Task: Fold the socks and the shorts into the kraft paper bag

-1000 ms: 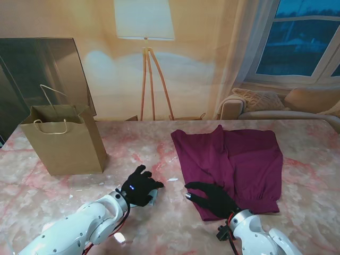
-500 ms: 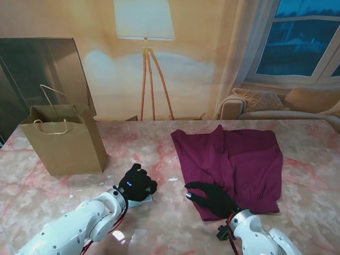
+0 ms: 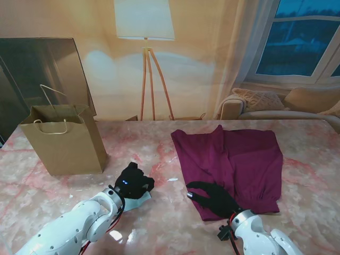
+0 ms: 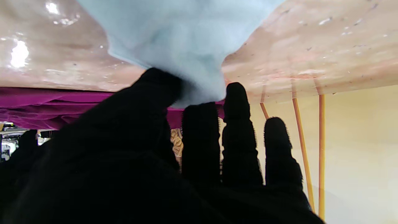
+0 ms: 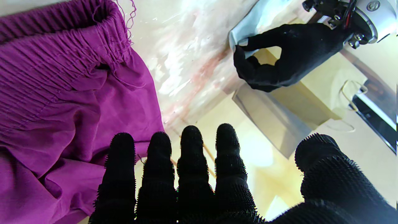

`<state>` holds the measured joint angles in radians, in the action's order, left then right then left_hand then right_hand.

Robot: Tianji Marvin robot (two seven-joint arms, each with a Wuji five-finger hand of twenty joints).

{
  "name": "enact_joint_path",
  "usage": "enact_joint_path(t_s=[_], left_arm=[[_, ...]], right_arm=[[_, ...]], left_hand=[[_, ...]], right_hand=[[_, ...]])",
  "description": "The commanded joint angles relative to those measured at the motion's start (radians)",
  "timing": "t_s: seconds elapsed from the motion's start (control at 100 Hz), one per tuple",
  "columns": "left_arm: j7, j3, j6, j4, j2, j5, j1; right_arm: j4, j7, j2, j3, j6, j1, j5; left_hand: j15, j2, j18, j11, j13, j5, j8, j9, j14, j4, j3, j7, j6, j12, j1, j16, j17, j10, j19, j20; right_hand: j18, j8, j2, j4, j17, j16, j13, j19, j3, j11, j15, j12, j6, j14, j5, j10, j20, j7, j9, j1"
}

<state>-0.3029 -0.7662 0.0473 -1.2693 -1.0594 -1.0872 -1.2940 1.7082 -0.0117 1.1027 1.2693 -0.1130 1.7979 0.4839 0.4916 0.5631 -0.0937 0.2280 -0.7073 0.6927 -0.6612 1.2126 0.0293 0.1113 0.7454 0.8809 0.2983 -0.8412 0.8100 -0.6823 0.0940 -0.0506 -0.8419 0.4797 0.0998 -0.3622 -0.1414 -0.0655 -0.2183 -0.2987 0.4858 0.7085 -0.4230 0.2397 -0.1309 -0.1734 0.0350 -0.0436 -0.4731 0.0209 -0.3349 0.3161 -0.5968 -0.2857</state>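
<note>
Left hand (image 3: pixel 135 183) is pinching a light-blue sock (image 4: pixel 174 40) w/ thumb & fingers near the kraft paper bag (image 3: pixel 64 141), right hand (image 3: pixel 212 197) hovering, fingers released (holding nothing), over the edge of the magenta shorts (image 3: pixel 234 159).

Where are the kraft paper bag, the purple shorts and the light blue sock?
kraft paper bag (image 3: pixel 69 146): stand view, on its front wall.
purple shorts (image 3: pixel 239 159): stand view, on the middle of the spread fabric.
light blue sock (image 4: pixel 180 40): left wrist view, on the bunched cloth pinched by the left hand (image 4: pixel 149 155).
</note>
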Motion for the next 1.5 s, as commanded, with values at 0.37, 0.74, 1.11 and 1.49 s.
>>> enact_joint_path(t_s=[0.37,0.74,1.11,1.49], left_arm=[[-0.100,-0.112,0.084,-0.008,-0.064,0.187,-0.043],[-0.182,-0.223,0.122,-0.044,-0.080,0.219,-0.122],[-0.183,-0.384,0.144,-0.153,-0.062,0.178,-0.311],[-0.173,-0.459,0.153,-0.190,-0.052,0.150,-0.417]], right_arm=[[0.017,0.002,0.002,0.004,-0.001,0.016,0.004],[0.024,0.003,0.002,0.009,-0.002,0.023,0.005],[0.029,-0.002,0.001,0.006,-0.003,0.025,0.008],[0.036,0.001,0.000,0.008,-0.007,0.033,0.012]], left_hand=[[0.018,0.035,0.006,-0.009,0.026,0.046,0.054,-0.004,-0.019,0.064,0.062,0.027,0.012,-0.063,0.080,-0.040,-0.033,-0.048,0.000,-0.009],[0.027,0.038,0.006,-0.025,0.011,0.076,0.077,0.017,-0.036,0.066,0.062,0.030,0.052,-0.043,0.055,-0.053,-0.038,-0.081,0.001,-0.003],[0.009,0.045,-0.016,-0.047,0.008,0.097,0.082,0.033,-0.042,0.063,0.053,0.027,0.098,-0.012,0.039,-0.046,-0.039,-0.116,0.012,-0.001],[-0.022,0.064,-0.013,-0.068,0.042,0.126,0.088,0.052,-0.039,0.065,0.076,0.023,0.126,0.039,0.024,-0.032,-0.067,-0.124,0.043,-0.001]], right_hand=[[-0.002,-0.009,0.028,0.027,0.001,-0.017,0.020,0.035,0.022,0.016,-0.019,-0.012,0.028,-0.007,-0.007,0.004,-0.034,0.013,-0.015,-0.012],[-0.004,-0.009,0.028,0.028,0.000,-0.017,0.020,0.035,0.023,0.016,-0.019,-0.012,0.024,-0.008,-0.008,0.004,-0.034,0.014,-0.016,-0.012],[-0.005,-0.009,0.030,0.028,0.001,-0.017,0.018,0.034,0.024,0.017,-0.019,-0.012,0.025,-0.008,-0.008,0.003,-0.033,0.013,-0.016,-0.013],[-0.007,-0.009,0.030,0.028,0.001,-0.017,0.019,0.033,0.025,0.016,-0.019,-0.012,0.026,-0.009,-0.009,0.004,-0.033,0.014,-0.016,-0.013]])
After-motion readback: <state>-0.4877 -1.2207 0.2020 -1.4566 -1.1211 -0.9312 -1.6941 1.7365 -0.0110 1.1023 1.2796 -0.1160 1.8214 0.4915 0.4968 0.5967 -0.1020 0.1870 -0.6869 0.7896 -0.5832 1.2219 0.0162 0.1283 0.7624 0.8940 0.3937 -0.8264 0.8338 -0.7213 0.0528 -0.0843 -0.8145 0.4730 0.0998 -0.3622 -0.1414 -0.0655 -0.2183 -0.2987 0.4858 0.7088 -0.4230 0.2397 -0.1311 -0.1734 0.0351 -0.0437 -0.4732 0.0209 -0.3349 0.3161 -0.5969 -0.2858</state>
